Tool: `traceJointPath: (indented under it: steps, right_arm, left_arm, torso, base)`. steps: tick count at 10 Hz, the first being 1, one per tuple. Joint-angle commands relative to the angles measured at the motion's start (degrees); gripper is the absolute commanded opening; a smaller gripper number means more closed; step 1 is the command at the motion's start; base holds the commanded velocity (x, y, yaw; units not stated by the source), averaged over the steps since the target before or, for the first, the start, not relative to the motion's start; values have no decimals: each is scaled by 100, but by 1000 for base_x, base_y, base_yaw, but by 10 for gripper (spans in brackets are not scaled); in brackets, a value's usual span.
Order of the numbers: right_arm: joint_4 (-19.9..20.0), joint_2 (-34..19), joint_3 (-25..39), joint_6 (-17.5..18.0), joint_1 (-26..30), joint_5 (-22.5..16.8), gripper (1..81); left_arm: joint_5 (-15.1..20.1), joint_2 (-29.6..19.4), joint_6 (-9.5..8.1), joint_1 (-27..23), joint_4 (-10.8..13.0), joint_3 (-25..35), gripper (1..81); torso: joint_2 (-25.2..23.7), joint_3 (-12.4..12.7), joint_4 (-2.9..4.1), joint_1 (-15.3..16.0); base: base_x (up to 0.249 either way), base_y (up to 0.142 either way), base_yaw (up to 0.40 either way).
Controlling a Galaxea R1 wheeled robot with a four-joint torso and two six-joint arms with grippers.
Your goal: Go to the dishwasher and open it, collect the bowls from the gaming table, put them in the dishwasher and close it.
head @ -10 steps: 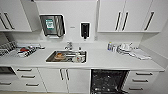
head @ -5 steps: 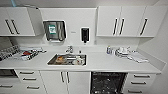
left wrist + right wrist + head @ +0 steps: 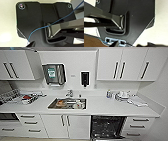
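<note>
The dishwasher sits under the white counter, right of the sink. It stands open, with its dark inside and a rack showing and its door folded down at the picture's lower edge. The bowls and the gaming table are out of view. In the left wrist view a dark part of my left gripper shows against a pale floor. In the right wrist view a dark part of my right gripper shows beside the robot's dark plate.
A steel sink holds several dishes. A dish rack stands on the counter at the left, white crockery at the right. White wall cupboards hang above, drawers stand right of the dishwasher, and a side wall closes the right.
The whole picture has shifted a little and come back, so the camera has wobbled. Nothing on the counter has moved.
</note>
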Motion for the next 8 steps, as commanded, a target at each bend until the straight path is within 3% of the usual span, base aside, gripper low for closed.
traceJointPath:
  steps: [1,2,3,4,5,8]
  right_arm:
    - [-61,-9,-24,-4,197,-242,811]
    - [-61,-9,-24,-4,197,-242,811]
    - [-61,-9,-33,-4,205,-242,811]
    - [-61,-9,-33,-4,197,-242,811]
    - [-61,-26,-33,-4,205,-251,811]
    - [-8,-52,-33,40,302,-242,811]
  left_arm:
    - [299,-4,10,-222,-37,-9,811]
    - [299,-4,10,-222,-37,-9,811]
    - [299,4,10,-222,-37,-9,811]
    - [299,4,10,-222,-37,-9,811]
    - [299,4,10,-222,-37,-9,811]
    - [299,-40,19,-222,-28,-9,811]
  torso:
    - [562,564,-2,-353]
    - [709,665,0,-353]
    - [295,833,0,-166]
    - [433,903,0,-206]
    - [470,568,-2,-219]
    - [516,689,0,-245]
  base:
    - [0,0,0]
    - [0,0,0]
    - [0,0,0]
    - [0,0,0]
    - [0,0,0]
    - [0,0,0]
